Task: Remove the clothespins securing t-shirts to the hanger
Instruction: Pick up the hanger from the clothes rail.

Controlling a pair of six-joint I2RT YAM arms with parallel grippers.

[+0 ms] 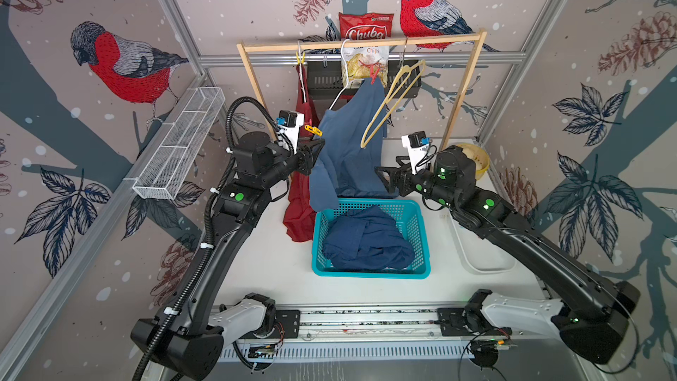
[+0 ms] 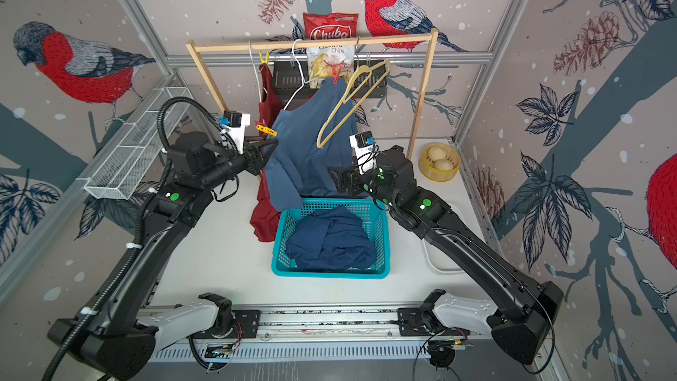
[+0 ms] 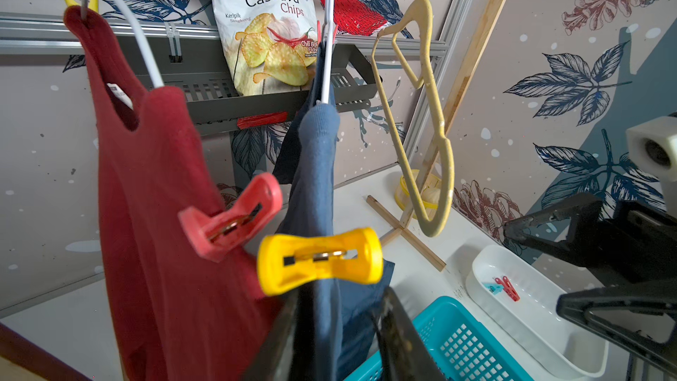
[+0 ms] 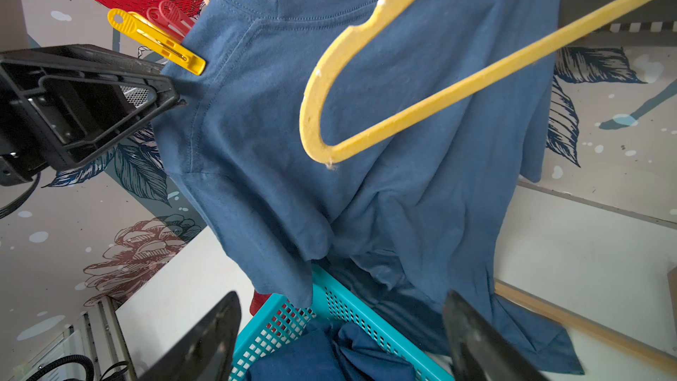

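A blue t-shirt [image 1: 348, 152] hangs from a white hanger [image 1: 339, 97], pinned by a red clothespin [image 1: 373, 75] at the top and a yellow clothespin [image 3: 318, 260] at the lower shoulder. My left gripper [image 3: 340, 298] stands just under the yellow pin, open, its jaws either side of the blue fold. Beside it a dark red t-shirt [image 3: 154, 196] carries a red clothespin [image 3: 230, 218] and a yellow one [image 1: 300, 58] on top. My right gripper [image 4: 340, 298] is wide open and holds nothing, facing the blue shirt over the teal basket [image 1: 370, 273], where a navy t-shirt [image 1: 366, 240] lies.
A bare yellow hanger [image 1: 388, 104] dangles from the wooden rack [image 1: 362, 42] in front of the blue shirt. A white tray [image 3: 531, 324] at the right holds a red and a light blue pin. A chips bag [image 1: 366, 49] and a wire shelf [image 1: 179, 148] are on the walls.
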